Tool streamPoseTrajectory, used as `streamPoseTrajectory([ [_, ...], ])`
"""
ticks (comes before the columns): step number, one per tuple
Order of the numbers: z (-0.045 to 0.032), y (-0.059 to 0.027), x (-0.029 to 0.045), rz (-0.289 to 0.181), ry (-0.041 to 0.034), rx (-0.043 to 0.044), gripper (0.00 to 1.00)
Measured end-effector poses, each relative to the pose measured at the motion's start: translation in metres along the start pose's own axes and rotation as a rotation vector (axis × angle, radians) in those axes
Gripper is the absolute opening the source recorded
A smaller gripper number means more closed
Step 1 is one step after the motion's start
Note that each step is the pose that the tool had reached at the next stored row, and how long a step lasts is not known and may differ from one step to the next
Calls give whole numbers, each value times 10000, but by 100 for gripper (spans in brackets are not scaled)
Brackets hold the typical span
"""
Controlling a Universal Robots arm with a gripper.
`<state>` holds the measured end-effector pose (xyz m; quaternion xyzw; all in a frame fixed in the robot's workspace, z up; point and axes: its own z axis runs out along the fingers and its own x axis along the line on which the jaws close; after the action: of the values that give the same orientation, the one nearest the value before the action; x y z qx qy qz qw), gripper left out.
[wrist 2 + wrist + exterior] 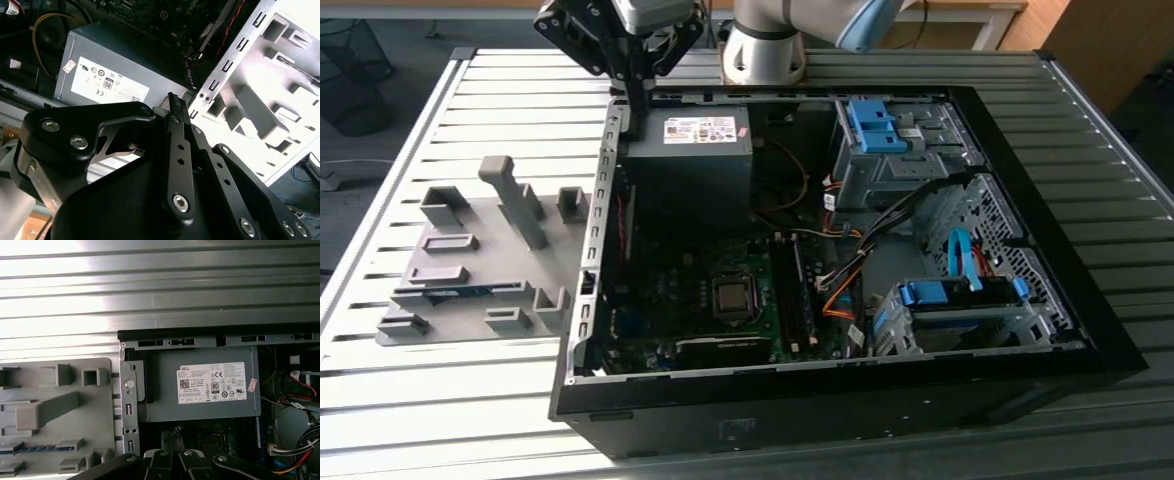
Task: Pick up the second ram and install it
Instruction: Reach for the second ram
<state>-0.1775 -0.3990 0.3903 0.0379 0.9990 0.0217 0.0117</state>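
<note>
Gripper (pixel 635 125): fingers drawn together, nothing held; it hangs over the far corner of the computer case (pixel 854 385) on the exterior view's left, just above the power supply (pixel 687 165).
Second ram (pixel 454 293): blue-green stick, seated in a slot between grey blocks on the holder tray (pixel 467 235), toward the tray's near side; well apart from the gripper.
Holder tray: grey, with raised blocks; lies just beside the case on the exterior view's left.
Power supply: grey box with a pale label, in the case's far corner.
Table (pixel 494 90): slatted metal; bears the case and the tray.
</note>
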Motion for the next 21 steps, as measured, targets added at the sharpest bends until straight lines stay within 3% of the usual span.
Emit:
streamPoseTrajectory([
  [21,6,-11,142,0,7,0,11],
])
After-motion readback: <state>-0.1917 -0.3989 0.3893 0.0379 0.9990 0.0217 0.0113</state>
